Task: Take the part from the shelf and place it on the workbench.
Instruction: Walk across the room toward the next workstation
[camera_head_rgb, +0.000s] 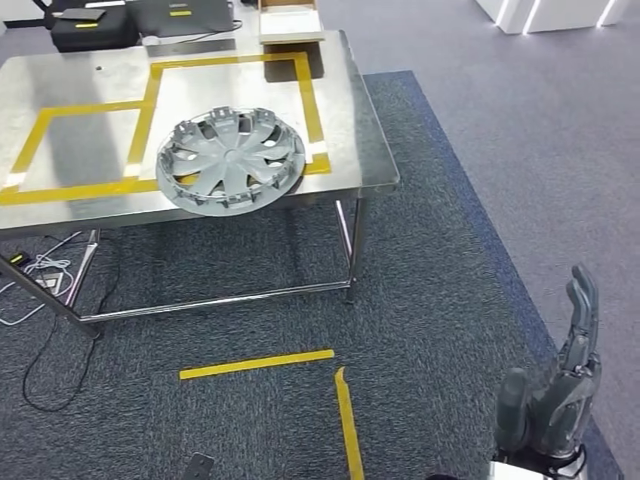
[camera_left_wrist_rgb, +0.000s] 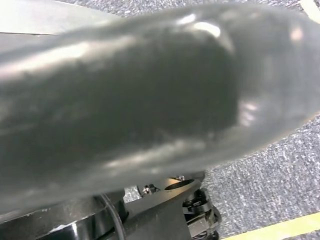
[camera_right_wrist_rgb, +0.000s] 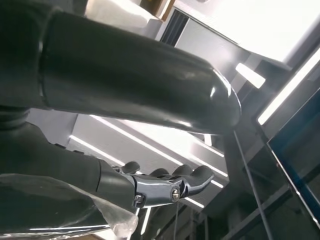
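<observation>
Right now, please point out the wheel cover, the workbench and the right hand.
wheel cover (camera_head_rgb: 230, 160): head view, on its centre hub.
workbench (camera_head_rgb: 75, 75): head view, on bare metal top at the far left.
right hand (camera_head_rgb: 555, 385): head view, on the palm.

grey hubcap (camera_head_rgb: 230, 160), steel workbench (camera_head_rgb: 68, 85) yellow-taped, blue-grey speckled carpet (camera_head_rgb: 423, 300)

A grey plastic wheel cover (camera_head_rgb: 231, 160) lies flat on the steel table (camera_head_rgb: 68, 80), spoked face up with small clips showing around its rim. It sits at the table's near edge, toward the right, overlapping the near line of the yellow tape rectangle (camera_head_rgb: 226, 64) marked on the tabletop.
</observation>
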